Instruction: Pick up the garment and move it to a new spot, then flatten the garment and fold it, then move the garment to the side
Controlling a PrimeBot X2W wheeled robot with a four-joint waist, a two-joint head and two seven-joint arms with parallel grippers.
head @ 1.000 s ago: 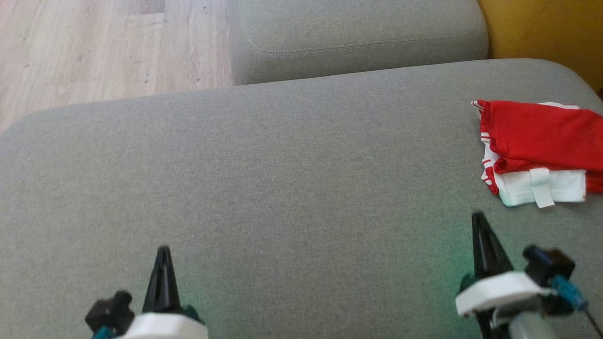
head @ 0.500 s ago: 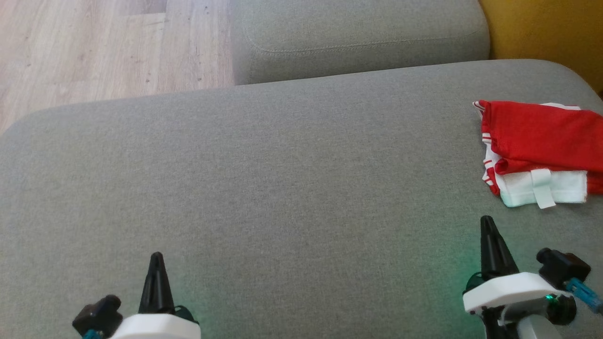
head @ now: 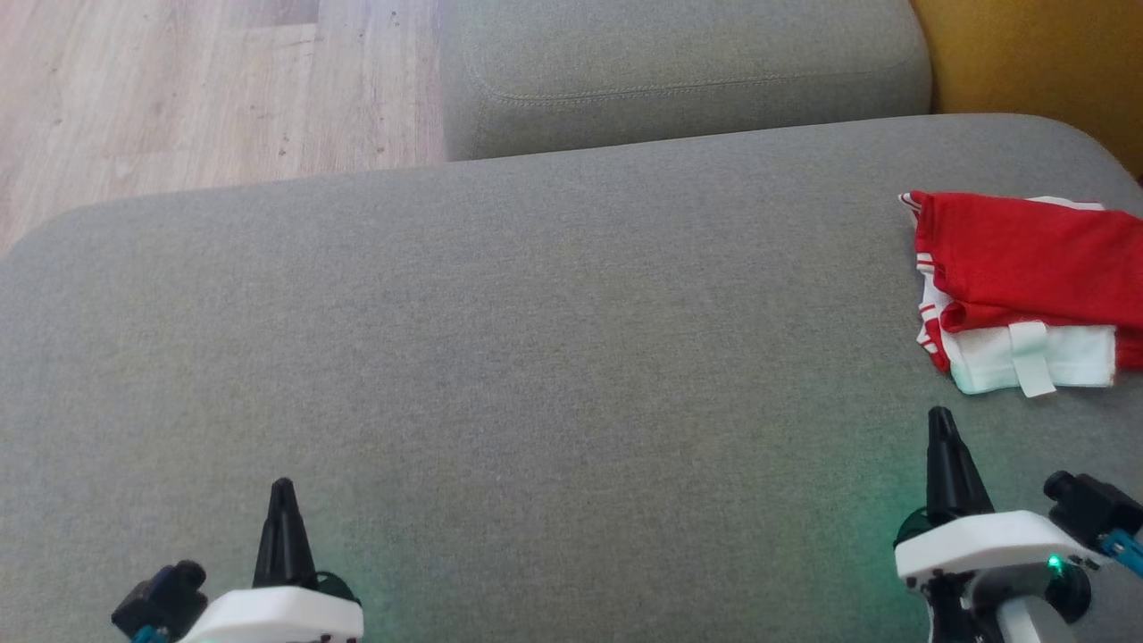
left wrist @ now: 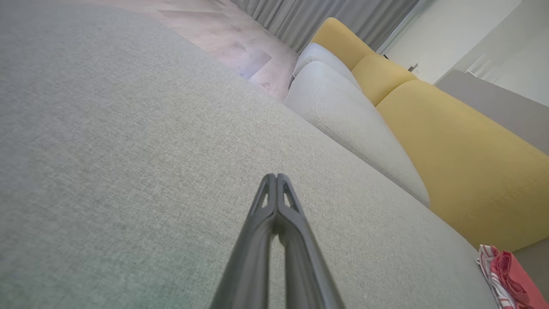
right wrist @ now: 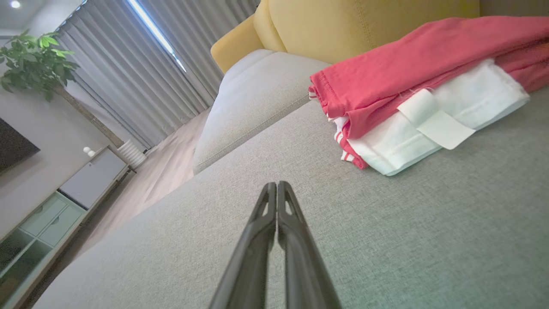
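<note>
The garment (head: 1027,277) is red and white, folded into a small stack at the right edge of the grey cushion (head: 536,357). The same garment (right wrist: 420,94) lies just ahead and to the right in the right wrist view, and the garment (left wrist: 510,279) shows as a small patch at the far lower right of the left wrist view. My right gripper (head: 939,420) is shut and holds nothing, a short way in front of the stack. At the lower left my left gripper (head: 283,489) is shut too, nothing in it, over bare cushion.
A second grey cushion (head: 679,71) lies beyond the main one. Wooden floor (head: 179,89) shows at the upper left. A yellow sofa back (head: 1036,54) rises at the upper right, behind the garment.
Both grippers have moved slightly apart in the head view, the left one shifting left, the right one shifting right. The garment lies where it was.
</note>
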